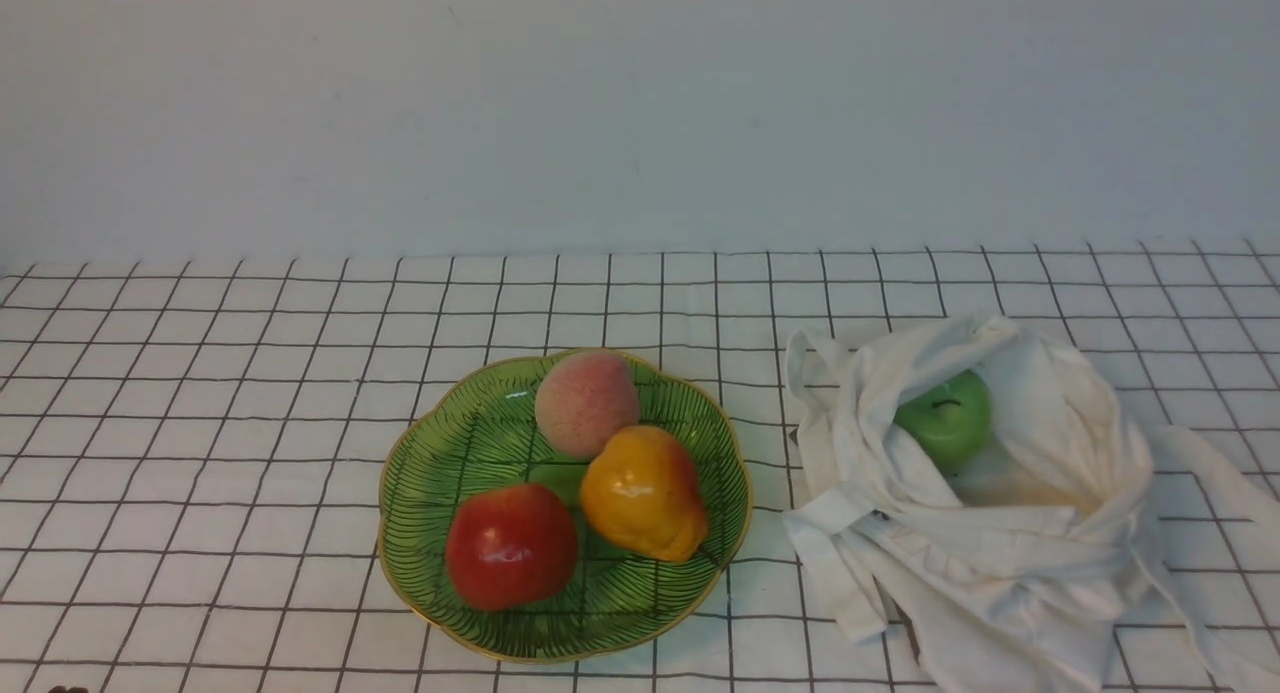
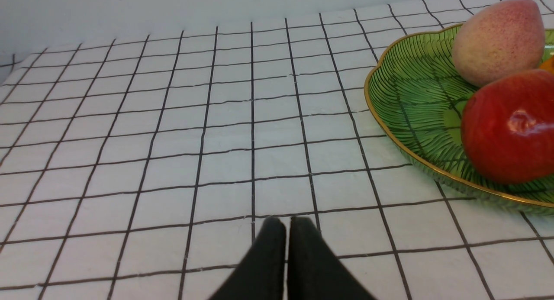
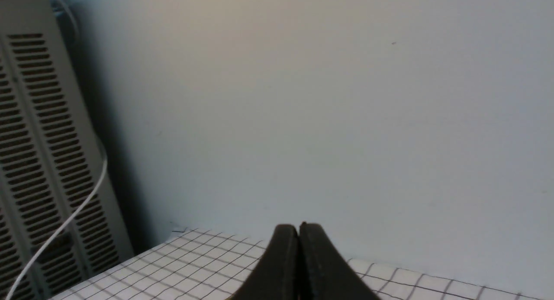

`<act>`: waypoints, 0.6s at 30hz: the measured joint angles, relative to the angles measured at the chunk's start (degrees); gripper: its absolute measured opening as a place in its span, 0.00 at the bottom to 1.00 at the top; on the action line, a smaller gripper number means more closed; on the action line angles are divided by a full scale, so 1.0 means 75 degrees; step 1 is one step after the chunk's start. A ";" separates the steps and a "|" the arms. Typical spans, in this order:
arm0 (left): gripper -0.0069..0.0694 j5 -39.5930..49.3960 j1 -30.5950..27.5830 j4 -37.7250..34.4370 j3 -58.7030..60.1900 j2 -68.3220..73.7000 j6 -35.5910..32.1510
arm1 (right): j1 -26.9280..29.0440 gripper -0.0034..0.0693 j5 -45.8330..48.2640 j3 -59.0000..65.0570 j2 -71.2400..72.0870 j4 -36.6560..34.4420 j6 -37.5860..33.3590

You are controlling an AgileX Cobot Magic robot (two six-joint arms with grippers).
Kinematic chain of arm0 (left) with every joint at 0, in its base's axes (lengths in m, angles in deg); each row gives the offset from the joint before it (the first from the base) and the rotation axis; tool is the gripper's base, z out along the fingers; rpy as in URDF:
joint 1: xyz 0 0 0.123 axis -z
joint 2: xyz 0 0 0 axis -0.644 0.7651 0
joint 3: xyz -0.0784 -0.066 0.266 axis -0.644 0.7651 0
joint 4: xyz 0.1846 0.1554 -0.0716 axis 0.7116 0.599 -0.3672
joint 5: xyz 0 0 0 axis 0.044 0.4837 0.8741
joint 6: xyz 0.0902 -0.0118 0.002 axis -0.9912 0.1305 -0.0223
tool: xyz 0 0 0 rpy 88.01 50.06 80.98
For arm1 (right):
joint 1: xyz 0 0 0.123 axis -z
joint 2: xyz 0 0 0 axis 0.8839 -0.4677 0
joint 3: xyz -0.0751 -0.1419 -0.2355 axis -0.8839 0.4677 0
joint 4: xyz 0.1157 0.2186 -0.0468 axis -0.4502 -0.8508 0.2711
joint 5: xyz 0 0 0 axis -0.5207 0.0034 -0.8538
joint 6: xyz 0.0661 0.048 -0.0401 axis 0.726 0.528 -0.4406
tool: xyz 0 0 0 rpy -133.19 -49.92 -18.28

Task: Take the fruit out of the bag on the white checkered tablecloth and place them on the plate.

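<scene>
The green plate (image 1: pixel 470 453) sits on the white checkered tablecloth (image 1: pixel 200 423) at centre. On it lie a red apple (image 1: pixel 511 546), a pinkish peach (image 1: pixel 586 402) and a yellow-orange pear-like fruit (image 1: pixel 643 492). The white bag (image 1: pixel 1010 553) lies crumpled to the right, its mouth open, with the green apple (image 1: pixel 945 417) inside. Neither gripper shows in the front view. My left gripper (image 2: pixel 287 224) is shut and empty above the cloth, beside the plate (image 2: pixel 402 101) and red apple (image 2: pixel 510 127). My right gripper (image 3: pixel 298 228) is shut and empty, facing the wall.
A grey wall stands behind the table. The bag's long strap trails away from the plate. In the right wrist view a grey vented unit (image 3: pixel 39 161) with a white cable (image 3: pixel 73 213) stands beside the table's edge.
</scene>
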 joint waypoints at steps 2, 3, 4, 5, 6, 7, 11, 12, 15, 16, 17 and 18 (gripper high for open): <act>0.08 0.0000 0.0000 0.0000 0.0000 0.0000 0.0000 | 0.0000 0.03 -0.0058 0.0000 0.0000 -0.0861 -0.0903; 0.08 0.0000 0.0000 0.0000 0.0000 0.0000 0.0000 | 0.0000 0.03 -0.0066 0.0000 0.0000 -0.1316 -0.1453; 0.08 0.0000 0.0000 0.0000 0.0000 0.0000 0.0000 | 0.0000 0.03 -0.0068 0.0000 0.0000 -0.1807 -0.2035; 0.08 0.0000 0.0000 0.0000 0.0000 0.0000 0.0000 | 0.0000 0.03 -0.0068 0.0000 0.0000 -0.2024 -0.2354; 0.08 0.0000 0.0000 0.0000 0.0000 0.0000 0.0000 | 0.0000 0.03 -0.0068 0.0006 0.0000 -0.2278 -0.2621; 0.08 0.0000 0.0000 0.0000 0.0000 0.0000 0.0000 | 0.0000 0.03 -0.0091 0.0006 0.0000 -0.2536 -0.2883; 0.08 0.0000 0.0000 0.0000 0.0000 0.0000 0.0000 | 0.0000 0.03 -0.0192 0.0006 0.0000 -0.2951 -0.3307; 0.08 0.0000 0.0000 0.0000 0.0000 0.0000 0.0000 | 0.0000 0.03 -0.0211 0.0006 0.0000 -0.2969 -0.3326; 0.08 0.0000 0.0000 0.0000 0.0000 0.0000 0.0000 | 0.0000 0.03 -0.0239 0.0006 0.0000 -0.3015 -0.3353; 0.08 0.0000 0.0000 0.0000 0.0000 0.0000 0.0000 | 0.0000 0.03 -0.0239 0.0006 0.0000 -0.3015 -0.3353; 0.08 0.0000 0.0000 0.0000 0.0000 0.0000 0.0000 | 0.0050 0.03 -0.0249 0.0020 0.0000 -0.3034 -0.3362; 0.08 0.0000 0.0000 0.0000 0.0000 0.0000 0.0000 | 0.0257 0.03 -0.0300 0.0077 0.0000 -0.3034 -0.3371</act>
